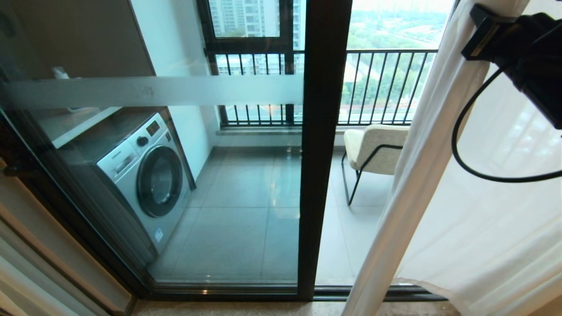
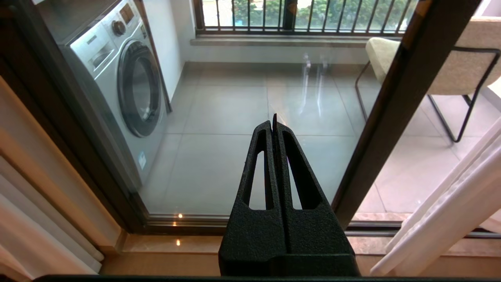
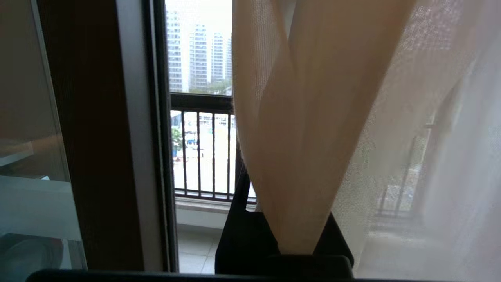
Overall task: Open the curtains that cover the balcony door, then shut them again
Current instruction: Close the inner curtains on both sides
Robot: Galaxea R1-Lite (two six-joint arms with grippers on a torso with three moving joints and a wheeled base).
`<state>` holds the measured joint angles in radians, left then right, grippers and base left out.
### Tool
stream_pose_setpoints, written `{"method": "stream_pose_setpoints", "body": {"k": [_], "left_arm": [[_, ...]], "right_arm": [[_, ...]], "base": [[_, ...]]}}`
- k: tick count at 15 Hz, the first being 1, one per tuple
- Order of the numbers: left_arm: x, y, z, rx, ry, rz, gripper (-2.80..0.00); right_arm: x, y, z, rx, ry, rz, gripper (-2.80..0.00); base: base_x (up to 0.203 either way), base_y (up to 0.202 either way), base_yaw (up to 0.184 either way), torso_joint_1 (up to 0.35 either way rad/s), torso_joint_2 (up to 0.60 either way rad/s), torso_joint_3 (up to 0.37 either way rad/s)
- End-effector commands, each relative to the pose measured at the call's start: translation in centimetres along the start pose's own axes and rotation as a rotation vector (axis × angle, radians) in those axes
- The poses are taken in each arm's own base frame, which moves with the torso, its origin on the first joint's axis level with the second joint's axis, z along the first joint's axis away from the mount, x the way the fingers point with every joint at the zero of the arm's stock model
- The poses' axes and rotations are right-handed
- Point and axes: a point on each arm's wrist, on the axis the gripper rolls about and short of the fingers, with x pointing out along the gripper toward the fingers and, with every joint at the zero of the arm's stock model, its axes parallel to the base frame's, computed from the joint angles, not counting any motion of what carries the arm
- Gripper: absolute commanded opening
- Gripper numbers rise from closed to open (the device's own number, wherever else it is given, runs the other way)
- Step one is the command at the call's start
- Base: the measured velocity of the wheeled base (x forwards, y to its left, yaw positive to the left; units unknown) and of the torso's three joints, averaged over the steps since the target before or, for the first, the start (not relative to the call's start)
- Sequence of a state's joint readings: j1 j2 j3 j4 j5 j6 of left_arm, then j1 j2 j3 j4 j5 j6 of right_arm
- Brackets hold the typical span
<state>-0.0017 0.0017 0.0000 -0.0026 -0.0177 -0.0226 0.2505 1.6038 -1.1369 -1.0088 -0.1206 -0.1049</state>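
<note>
Far on the left hangs a thick beige drape, pushed to the side. Next to it is the balcony door, tall glass in a black frame with a white frosted stripe across it. Through the glass I see a silver washing machine on a grey tiled floor. Behind it is a white wall, then a black railing with green trees and tall buildings far away. A cream chair with thin black legs stands on the tiles near the railing.

The left gripper points at the glass down low. Its two black fingers are pressed together with nothing between them.

On the right hang the curtains, thin and white, and you can see light through them. They cover only the right side of the door. The right gripper is up high there, squeezed tight on a bunched fold of the curtains. A black cable loops down from that arm.
</note>
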Motion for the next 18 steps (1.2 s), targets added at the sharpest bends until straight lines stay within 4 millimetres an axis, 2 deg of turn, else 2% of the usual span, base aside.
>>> {"method": "stream_pose_setpoints", "body": {"k": [1,18], "left_arm": [[0.0,0.0,0.0,0.000,-0.001,0.001,-2.80],[0.0,0.0,0.0,0.001,0.001,0.001,-2.80]], "right_arm": [[0.3,0.4,-0.3,0.007,-0.014,0.008,-2.80],[0.3,1.4,-0.5,0.025,-0.017,0.031,-2.80]], "base": [[0.000,0.188,0.002,0.002,0.00,0.001],[0.000,0.190,0.001,0.003,0.00,0.003]]}}
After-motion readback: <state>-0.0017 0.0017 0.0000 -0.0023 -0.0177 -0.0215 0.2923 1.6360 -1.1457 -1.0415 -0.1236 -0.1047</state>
